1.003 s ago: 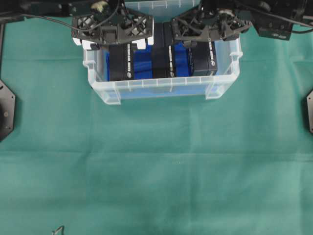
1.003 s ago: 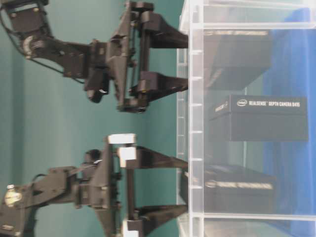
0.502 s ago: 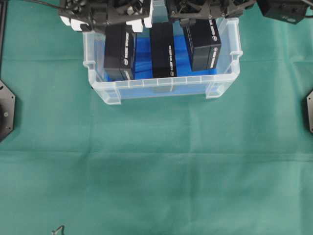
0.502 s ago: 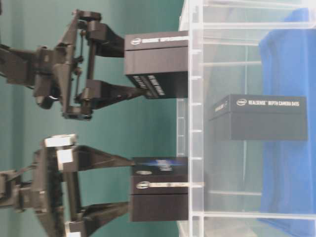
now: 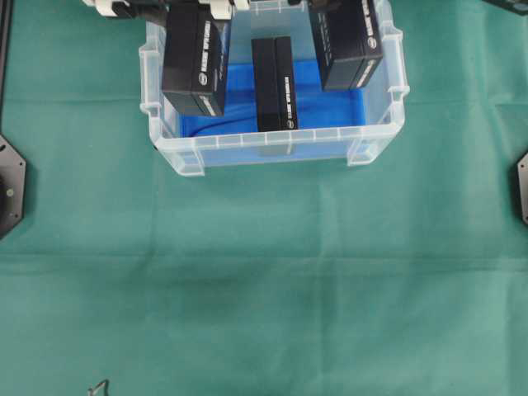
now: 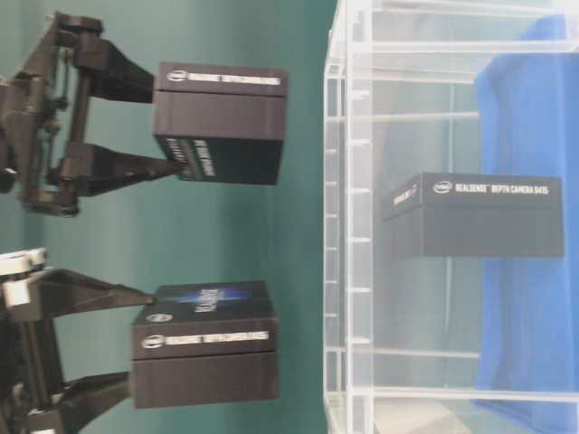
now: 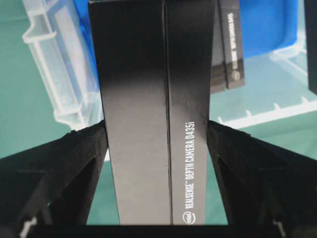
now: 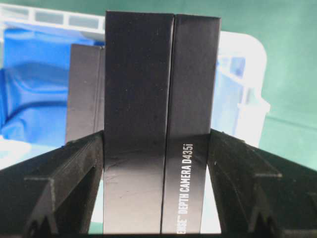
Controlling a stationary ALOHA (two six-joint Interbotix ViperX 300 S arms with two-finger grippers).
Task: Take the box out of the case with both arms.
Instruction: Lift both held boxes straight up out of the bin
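Both boxes hang above the clear case (image 5: 264,153). My left gripper (image 7: 157,144) is shut on a black box (image 7: 148,89), its fingers (image 7: 74,158) pressing both sides. In the overhead view that box (image 5: 194,62) hovers over the case's left end. My right gripper (image 8: 156,144) is shut on a second black box (image 8: 148,74), which sits over the right end (image 5: 346,45). In the table-level view the left gripper (image 6: 140,339) and its box (image 6: 204,348) and the right gripper (image 6: 163,127) and its box (image 6: 222,122) are outside the case rim (image 6: 335,226).
A third black box (image 5: 274,82) stands upright in the middle of the case on the blue sheet (image 5: 334,111). Green cloth (image 5: 264,289) covers the table around the case. Black arm bases sit at the left edge (image 5: 10,186) and the right edge (image 5: 522,190).
Both grippers have lifted straight up, each with its box. The two outer boxes, inside the case a second ago, now hang outside its rim. The middle box has not moved.
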